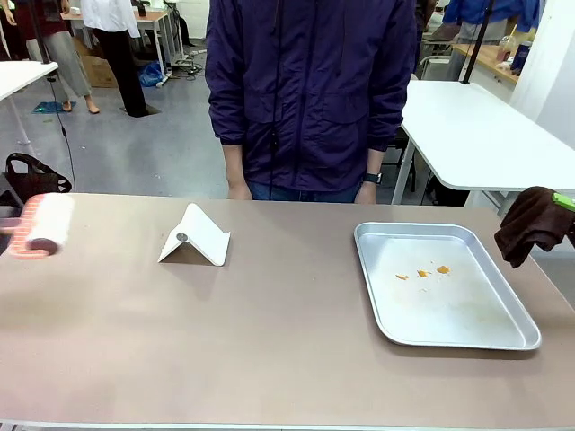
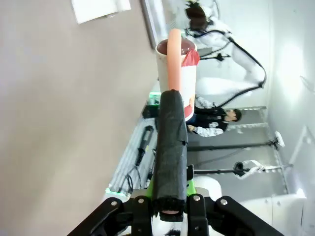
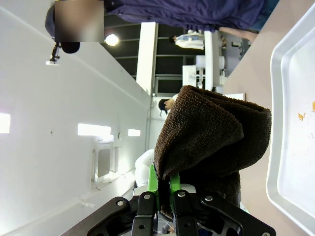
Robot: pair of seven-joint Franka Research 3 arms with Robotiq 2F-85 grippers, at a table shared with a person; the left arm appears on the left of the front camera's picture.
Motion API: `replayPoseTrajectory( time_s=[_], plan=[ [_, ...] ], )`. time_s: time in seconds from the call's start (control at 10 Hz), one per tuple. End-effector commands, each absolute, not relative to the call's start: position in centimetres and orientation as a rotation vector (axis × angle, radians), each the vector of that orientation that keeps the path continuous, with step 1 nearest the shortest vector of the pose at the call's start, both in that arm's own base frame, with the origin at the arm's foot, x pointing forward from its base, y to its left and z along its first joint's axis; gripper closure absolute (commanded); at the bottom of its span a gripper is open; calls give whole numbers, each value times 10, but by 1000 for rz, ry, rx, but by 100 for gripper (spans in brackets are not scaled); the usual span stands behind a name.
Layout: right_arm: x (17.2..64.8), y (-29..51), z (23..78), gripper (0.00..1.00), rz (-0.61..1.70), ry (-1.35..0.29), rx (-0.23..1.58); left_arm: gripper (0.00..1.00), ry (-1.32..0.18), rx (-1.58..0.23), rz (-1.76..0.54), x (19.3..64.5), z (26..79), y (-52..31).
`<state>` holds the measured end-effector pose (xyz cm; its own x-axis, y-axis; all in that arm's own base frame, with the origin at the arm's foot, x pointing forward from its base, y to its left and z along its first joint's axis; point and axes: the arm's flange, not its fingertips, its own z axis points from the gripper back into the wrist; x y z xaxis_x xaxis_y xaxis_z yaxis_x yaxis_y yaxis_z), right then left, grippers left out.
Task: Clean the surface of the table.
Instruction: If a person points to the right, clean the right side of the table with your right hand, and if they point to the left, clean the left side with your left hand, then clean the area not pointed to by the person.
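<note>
Bare counter (image 1: 269,350) stretches left of the tray (image 1: 526,340), nearer the left claw (image 2: 170,209), clamped on a lint roller (image 1: 40,226); the right claw (image 3: 165,195), clamped on a brown cloth (image 1: 530,224), hangs just right of it.

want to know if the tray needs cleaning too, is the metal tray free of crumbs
No, a few small orange crumbs lie on the floor of the metal tray.

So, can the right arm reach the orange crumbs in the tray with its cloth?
Probably yes: its end effector holds the cloth right beside the tray, with nothing between.
</note>
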<state>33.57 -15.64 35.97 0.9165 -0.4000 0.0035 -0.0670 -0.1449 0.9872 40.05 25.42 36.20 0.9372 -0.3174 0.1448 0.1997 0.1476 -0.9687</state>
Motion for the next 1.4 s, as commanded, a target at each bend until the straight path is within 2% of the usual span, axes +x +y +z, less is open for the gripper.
replayPoseTrajectory(
  time_s=[0.0,0.1,0.4,0.5,1.3],
  plan=[
    [331,-154,365,100,-283,-362,1706,78,131,-1480,-425,387,359,302],
    [331,-154,365,100,-283,-362,1706,78,158,-1541,-424,378,353,326],
    [331,-154,365,100,-283,-362,1706,78,108,-1651,-375,369,327,377],
    [331,-154,365,100,-283,-362,1706,78,109,-1551,-384,354,275,288],
    [331,-154,365,100,-283,-362,1706,78,109,-1551,-384,354,275,288]
  ],
)
